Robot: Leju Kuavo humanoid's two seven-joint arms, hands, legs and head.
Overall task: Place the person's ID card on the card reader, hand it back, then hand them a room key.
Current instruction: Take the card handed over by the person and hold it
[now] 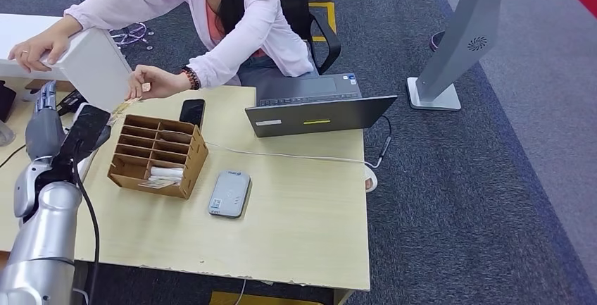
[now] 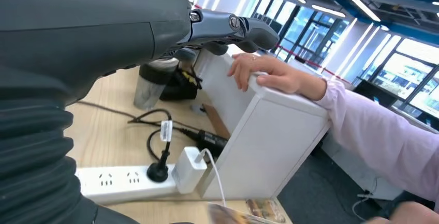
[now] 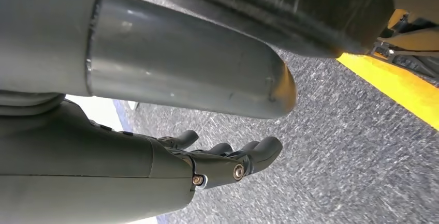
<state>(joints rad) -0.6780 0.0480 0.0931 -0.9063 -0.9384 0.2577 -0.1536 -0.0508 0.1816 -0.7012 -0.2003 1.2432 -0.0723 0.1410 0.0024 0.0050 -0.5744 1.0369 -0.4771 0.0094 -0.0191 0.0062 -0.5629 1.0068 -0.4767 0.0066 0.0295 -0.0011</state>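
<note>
- Left hand (image 1: 44,111): raised above the table's left end with its fingers extended and apart; it holds nothing.
- Right hand (image 3: 228,157): hangs beside the robot over grey carpet, fingers loosely extended with nothing in them.
- ID card (image 1: 146,87): a small item is pinched in the person's hand (image 1: 144,83), held out over the far edge of the table (image 1: 303,206), near the robot's left hand but apart from it. Its face is too small to read; that it is the card is a judgement from the task.
- Card reader (image 1: 229,194): flat on the table, just beside the wooden organizer (image 1: 158,154) and nothing rests on it.
- Room key: pale cards lie in the organizer's near compartments; these are probably the keys.
- Risk 1: the handover could fail if the fingers close off the card's edge; a thin card would slip and drop onto the table or into the organizer.
- Risk 2: the left hand could strike the person's hand or the white box (image 1: 91,62), which stands close behind it.
- Risk 3: the left arm's path to the reader passes over the organizer; a low sweep could shove it or the phone (image 1: 191,113).
- Risk 4: the white cable crossing the table could snag.
- Count: one card reader, one organizer, one laptop (image 1: 317,111), one phone, one person, two robot hands.
</note>
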